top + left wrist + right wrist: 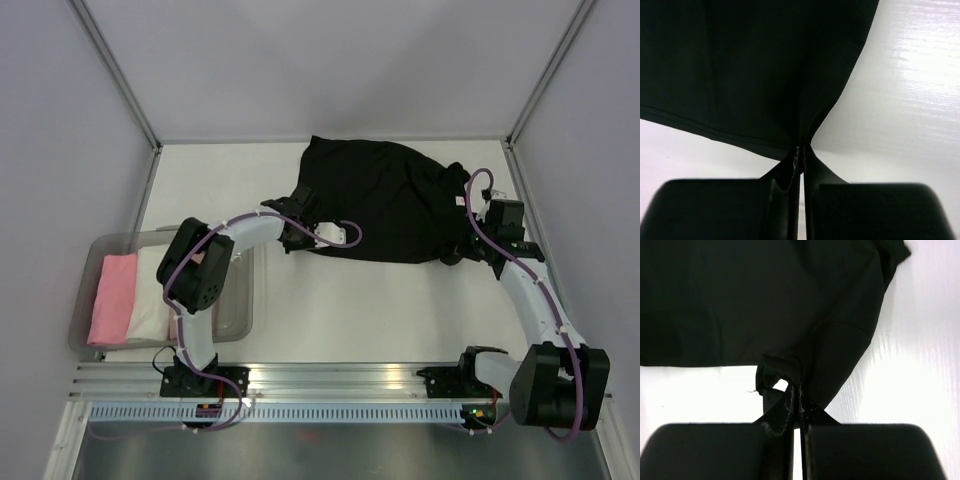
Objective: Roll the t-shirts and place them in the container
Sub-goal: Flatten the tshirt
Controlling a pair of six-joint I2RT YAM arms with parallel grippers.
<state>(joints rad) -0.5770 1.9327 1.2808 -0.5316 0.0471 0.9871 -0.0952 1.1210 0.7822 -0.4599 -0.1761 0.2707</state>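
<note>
T-shirt [390, 200] clamped in left gripper [800, 154] and right gripper [796, 391].

Black shirt [385, 200]: soft matt cloth, creased, stitched hem shows in the left wrist view. Pink shirt [112, 298] and white shirt [152, 290]: soft matt cloth too. Tub [238, 312]: clear plastic, slight shine. Bench [910, 100]: white, smooth, semi-gloss, faint streaky grain. Left pincer [799, 156] and right pincer [799, 392]: matt black, looks like plastic. Rail [330, 378]: brushed metal. Arm links [530, 295]: white, smooth, plastic-looking.
</note>
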